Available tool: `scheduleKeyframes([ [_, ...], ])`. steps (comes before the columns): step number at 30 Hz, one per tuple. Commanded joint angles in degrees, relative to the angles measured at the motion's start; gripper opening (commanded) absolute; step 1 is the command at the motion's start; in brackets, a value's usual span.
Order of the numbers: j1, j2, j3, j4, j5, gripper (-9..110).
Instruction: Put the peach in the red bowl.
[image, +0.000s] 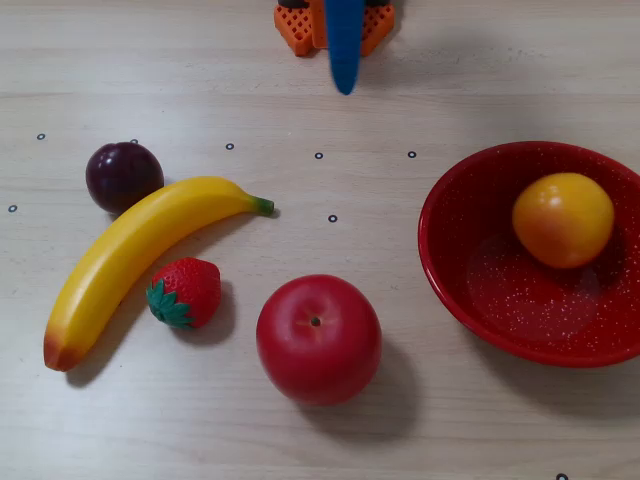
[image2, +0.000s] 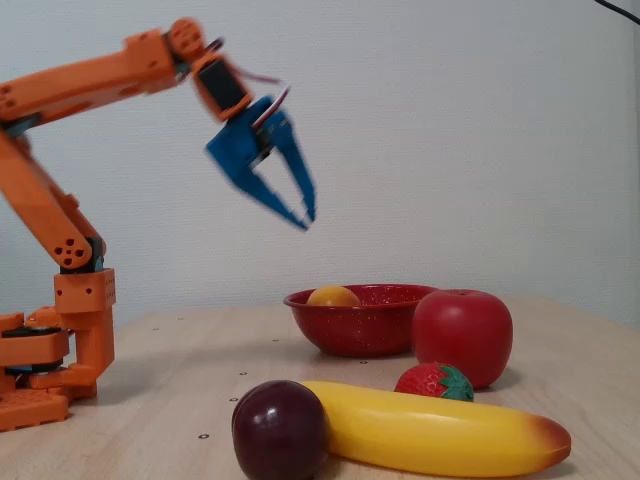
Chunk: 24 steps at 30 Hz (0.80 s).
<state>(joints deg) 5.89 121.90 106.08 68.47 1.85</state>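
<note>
Inside the red bowl (image: 470, 290) at the right edge of the overhead view, the peach (image: 563, 220) rests against the upper right of the basin, free of any grip. From the fixed view, only the top of the peach (image2: 333, 296) shows above the left part of the bowl's (image2: 350, 325) rim. High in the upper left of that frame, the orange arm (image2: 90, 80) holds its blue gripper (image2: 304, 217) well above the table, fingertips drawn nearly together with just a narrow gap and nothing between them. Overhead, one blue finger (image: 345, 45) pokes down from the top edge, over the arm's orange base (image: 300, 25). A red apple (image: 318, 338) sits at lower centre, with a strawberry (image: 185, 291), a banana (image: 140, 258) and a dark plum (image: 123, 175) grouped at the left of the wooden table (image: 300, 440).
</note>
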Motion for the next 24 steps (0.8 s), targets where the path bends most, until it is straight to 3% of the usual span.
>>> scheduleKeyframes([
  [1,-2.4,14.2,11.8,-5.5,2.3,0],
  [12,-5.9,51.5,51.7,-8.3,1.9,0],
  [19,-7.7,61.9,67.1,-11.6,-0.4,0],
  [24,-6.9,61.9,67.9,-13.4,-1.0,0],
])
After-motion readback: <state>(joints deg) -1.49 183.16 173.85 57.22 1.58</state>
